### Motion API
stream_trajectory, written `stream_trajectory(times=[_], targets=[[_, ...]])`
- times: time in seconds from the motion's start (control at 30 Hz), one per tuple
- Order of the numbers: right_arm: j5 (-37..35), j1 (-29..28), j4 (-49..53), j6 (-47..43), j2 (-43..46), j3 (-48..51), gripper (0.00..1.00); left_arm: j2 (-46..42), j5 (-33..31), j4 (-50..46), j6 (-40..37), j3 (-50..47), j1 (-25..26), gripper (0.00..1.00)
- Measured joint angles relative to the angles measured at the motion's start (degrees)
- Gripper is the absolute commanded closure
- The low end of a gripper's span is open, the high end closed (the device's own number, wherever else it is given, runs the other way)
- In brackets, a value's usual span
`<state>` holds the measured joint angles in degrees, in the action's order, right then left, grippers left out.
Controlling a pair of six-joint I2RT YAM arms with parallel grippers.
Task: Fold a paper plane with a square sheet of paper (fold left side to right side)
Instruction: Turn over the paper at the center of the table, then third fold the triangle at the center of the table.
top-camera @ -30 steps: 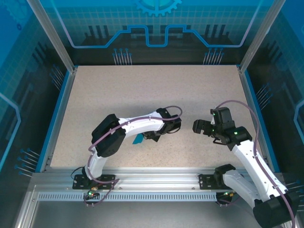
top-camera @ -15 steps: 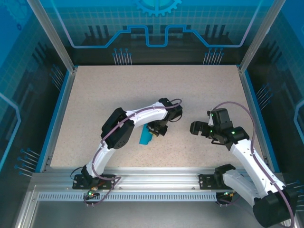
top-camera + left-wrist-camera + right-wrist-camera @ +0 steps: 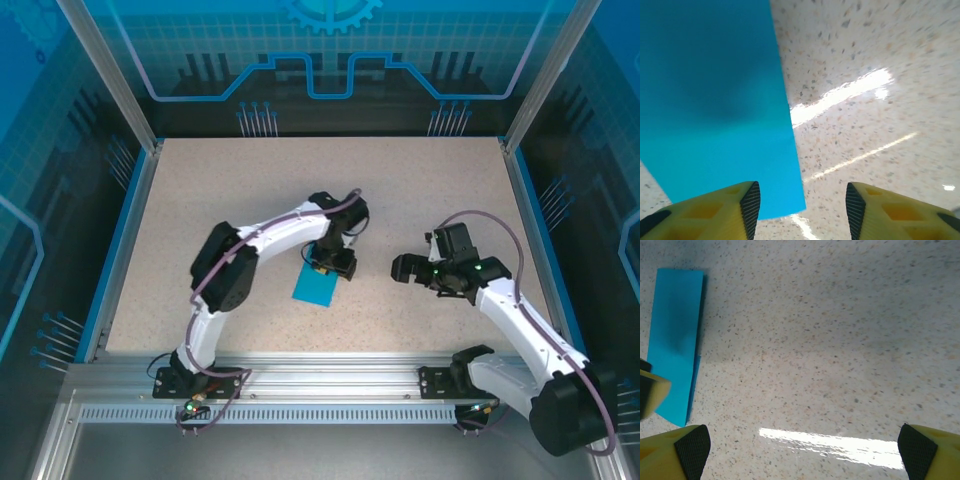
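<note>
Left wrist view showed the left end effector (image 3: 802, 212) parted over the folded paper (image 3: 715, 100) (flat on the counter (image 3: 880, 125)). Right end effector (image 3: 802, 452) gaped empty.

- Top ext cam: fixed, high up behind the arm bases (image 3: 200, 380), tilted down & fwd over the whole desk (image 3: 420, 190). Far off; both arms in frame, bases at btm edge.
- L wrist cam: on the wrist just behind left claw (image 3: 802, 202), looking down past its tips at the desk. V. close; sheet of paper (image 3: 715, 100) takes up most of the frame's left half.
- R wrist cam: same mount behind right claw (image 3: 802, 445), facing down at the desk from further back, so a wider patch is seen.
- Overlap: all 3 views share the sheet & the desk beside it.
</note>
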<state>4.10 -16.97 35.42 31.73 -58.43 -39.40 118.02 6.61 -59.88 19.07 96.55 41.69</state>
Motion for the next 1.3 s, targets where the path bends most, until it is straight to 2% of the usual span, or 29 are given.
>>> stream_trajectory(times=[0.17, 0.3, 0.47, 0.53, 0.73, 1.07, 1.3], targets=[[0.3, -6.8, -5.0, 2.0, -7.3, -0.9, 0.05, -14.3, 6.2, 9.8, 0.5, -12.3, -6.8, 0.4], [0.0, -12.4, -9.0, 3.9, -17.6, -5.8, 0.1, -24.3, 9.2, 18.4, 2.9, -24.5, -13.3, 0.36], [-0.9, -16.5, -12.2, 5.8, -30.1, -15.3, 0.08, -30.8, 13.4, 28.2, 7.7, -38.9, -21.3, 0.31], [-1.5, -17.7, -12.6, 6.0, -34.8, -20.0, 0.08, -31.1, 14.5, 30.4, 9.1, -42.3, -22.8, 0.31], [-2.4, -18.9, -13.0, 6.3, -43.3, -27.6, 0.13, -30.0, 19.6, 37.0, 11.6, -46.8, -23.1, 0.3], [-1.5, -19.5, -14.1, 6.1, -44.0, -27.9, 0.16, -22.6, 24.9, 43.1, 12.5, -47.2, -23.0, 0.3], [-0.3, -19.5, -15.5, 4.6, -43.0, -25.6, 0.17, -19.0, 27.3, 44.7, 12.6, -47.1, -22.0, 0.35]])
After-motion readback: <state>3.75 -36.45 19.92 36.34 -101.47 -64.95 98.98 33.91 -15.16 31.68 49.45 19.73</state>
